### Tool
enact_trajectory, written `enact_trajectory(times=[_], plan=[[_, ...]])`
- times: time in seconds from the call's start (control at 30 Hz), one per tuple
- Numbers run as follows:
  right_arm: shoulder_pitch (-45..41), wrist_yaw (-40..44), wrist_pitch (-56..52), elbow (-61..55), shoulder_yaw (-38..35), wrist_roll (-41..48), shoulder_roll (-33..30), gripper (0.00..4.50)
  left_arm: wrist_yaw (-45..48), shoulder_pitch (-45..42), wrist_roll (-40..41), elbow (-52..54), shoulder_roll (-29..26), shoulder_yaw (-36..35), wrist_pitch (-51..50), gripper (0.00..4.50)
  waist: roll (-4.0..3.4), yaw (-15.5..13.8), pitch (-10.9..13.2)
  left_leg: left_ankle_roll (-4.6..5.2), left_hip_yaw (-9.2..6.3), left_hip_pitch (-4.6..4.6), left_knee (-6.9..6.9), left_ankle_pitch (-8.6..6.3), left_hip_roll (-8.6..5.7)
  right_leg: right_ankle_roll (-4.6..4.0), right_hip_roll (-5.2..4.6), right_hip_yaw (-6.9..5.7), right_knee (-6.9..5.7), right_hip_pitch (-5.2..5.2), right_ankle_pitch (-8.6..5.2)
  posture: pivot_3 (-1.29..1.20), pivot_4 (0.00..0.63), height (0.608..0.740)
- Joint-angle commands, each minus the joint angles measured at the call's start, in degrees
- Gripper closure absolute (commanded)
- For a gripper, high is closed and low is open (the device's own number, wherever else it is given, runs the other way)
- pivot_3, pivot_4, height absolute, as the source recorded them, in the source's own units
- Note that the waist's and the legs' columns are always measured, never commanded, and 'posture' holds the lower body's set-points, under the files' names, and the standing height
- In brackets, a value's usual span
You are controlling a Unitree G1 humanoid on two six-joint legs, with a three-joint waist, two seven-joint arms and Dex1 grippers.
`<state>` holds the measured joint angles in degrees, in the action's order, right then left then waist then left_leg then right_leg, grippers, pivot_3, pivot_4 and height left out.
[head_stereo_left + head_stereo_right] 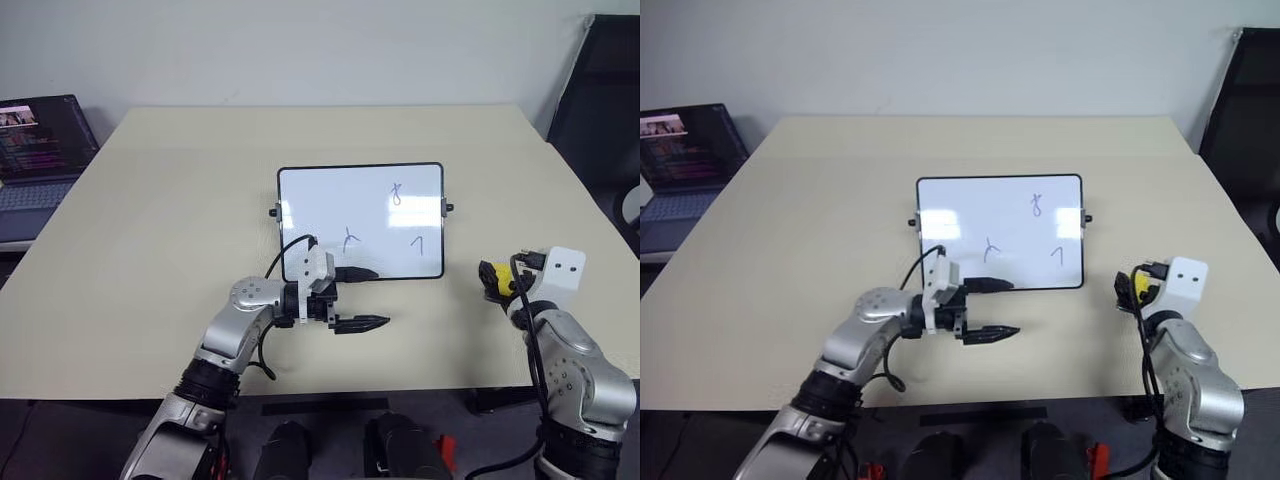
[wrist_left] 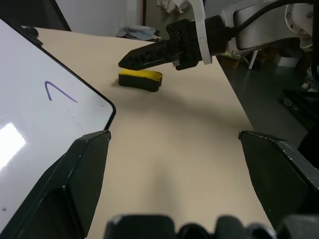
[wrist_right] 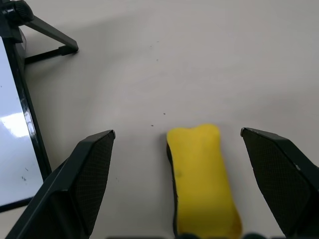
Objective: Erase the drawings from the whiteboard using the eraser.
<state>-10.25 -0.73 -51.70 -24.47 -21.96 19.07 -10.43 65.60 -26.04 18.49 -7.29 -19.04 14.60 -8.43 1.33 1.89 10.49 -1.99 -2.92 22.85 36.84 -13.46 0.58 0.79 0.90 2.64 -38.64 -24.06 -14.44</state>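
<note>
The whiteboard (image 1: 330, 205) lies mid-table (image 1: 150, 220) with three drawings (image 1: 397, 193). At seven o'clock of it, the left gripper (image 1: 362, 298) is spread, pointing three o'clock.

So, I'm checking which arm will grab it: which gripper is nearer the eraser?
The right gripper: its open fingers straddle the eraser lying on the table. The left gripper is open by the whiteboard's near edge, well off to the eraser's left.
</note>
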Motion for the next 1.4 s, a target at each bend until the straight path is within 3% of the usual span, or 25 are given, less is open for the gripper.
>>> enact_trajectory(times=[0.03,1.23,1.33,1.4], plan=[[-1.9,-1.0,0.1,0.0,-0.9,0.1,-0.6,0.06,-0.4,-1.0,-1.6,-0.2,0.5,0.1,2.9,0.00,0.00,0.0,0.0,0.00,0.00,0.00,0.00,0.00,0.00,0.00,0.00,0.00,0.00,0.00,0.00,0.00,0.150,0.740],[0.3,-1.6,-1.1,2.5,-1.2,-0.1,-1.3,0.06,-1.3,-0.5,-2.6,-0.2,-0.5,-0.9,4.9,0.00,0.00,0.0,0.0,0.00,-0.02,-0.01,-0.01,0.00,0.02,0.00,0.01,-0.01,-0.01,-0.01,0.00,0.00,0.150,0.740],[0.3,-1.6,-0.8,2.8,-1.6,0.1,-1.2,0.61,-1.3,-0.6,-2.6,-0.4,-0.6,-1.0,5.0,0.00,0.00,0.0,0.0,0.00,-0.02,-0.01,-0.01,0.00,0.02,0.00,0.00,-0.01,-0.01,-0.01,0.00,0.00,0.150,0.740],[0.3,-1.6,-0.7,2.9,-1.7,0.1,-1.2,1.33,-1.3,-0.7,-2.7,-0.5,-0.6,-1.1,5.1,0.00,0.00,0.0,0.0,0.00,-0.01,0.00,-0.01,0.00,0.02,0.00,0.00,0.00,-0.01,-0.01,0.00,0.00,0.150,0.740]])
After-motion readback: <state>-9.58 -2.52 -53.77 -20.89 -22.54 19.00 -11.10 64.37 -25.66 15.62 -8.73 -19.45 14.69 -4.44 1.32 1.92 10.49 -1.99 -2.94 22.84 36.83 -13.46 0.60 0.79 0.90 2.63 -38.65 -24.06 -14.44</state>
